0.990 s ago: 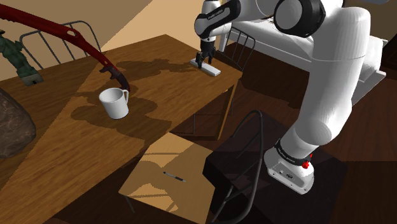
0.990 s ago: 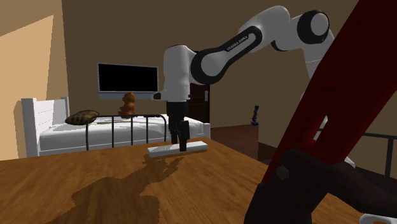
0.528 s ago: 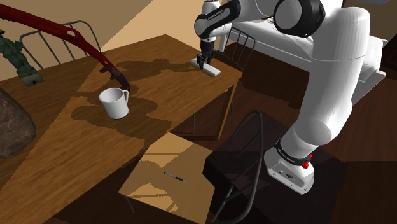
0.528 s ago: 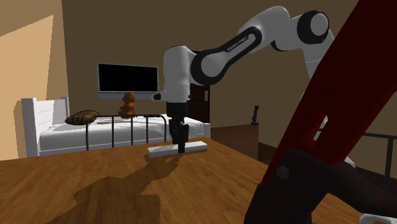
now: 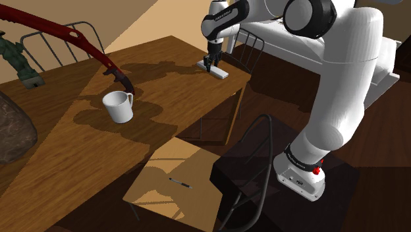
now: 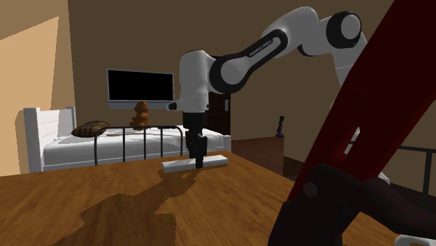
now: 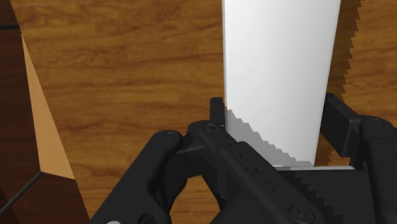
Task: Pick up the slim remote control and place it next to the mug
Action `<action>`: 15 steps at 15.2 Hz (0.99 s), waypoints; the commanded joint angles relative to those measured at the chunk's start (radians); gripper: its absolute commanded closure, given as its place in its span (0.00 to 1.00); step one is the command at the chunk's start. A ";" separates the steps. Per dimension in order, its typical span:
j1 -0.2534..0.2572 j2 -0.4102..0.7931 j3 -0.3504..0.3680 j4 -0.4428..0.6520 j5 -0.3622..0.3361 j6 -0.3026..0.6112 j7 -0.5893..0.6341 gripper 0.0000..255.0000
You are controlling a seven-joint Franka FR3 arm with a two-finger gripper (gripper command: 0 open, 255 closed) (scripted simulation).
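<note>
wrist view: gripper (image 7: 277, 113) clasped the white remote (image 7: 280, 57) across its narrow width, suiting the finger span. remote lay flat at the table (image 5: 168, 69) corner, well apart from mug (image 5: 118, 107).

The white remote (image 7: 277, 70) runs out of the wrist view, its near end hidden behind the clasping gripper (image 7: 275, 109). A thin dark object (image 5: 178, 182), possibly a pen, is too small to identify.
</note>
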 commanded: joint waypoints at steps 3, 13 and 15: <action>0.001 -0.013 -0.001 0.009 -0.002 -0.022 0.001 1.00; 0.003 -0.065 -0.006 0.071 -0.012 -0.136 0.007 1.00; 0.003 -0.074 -0.006 0.087 -0.014 -0.159 0.008 1.00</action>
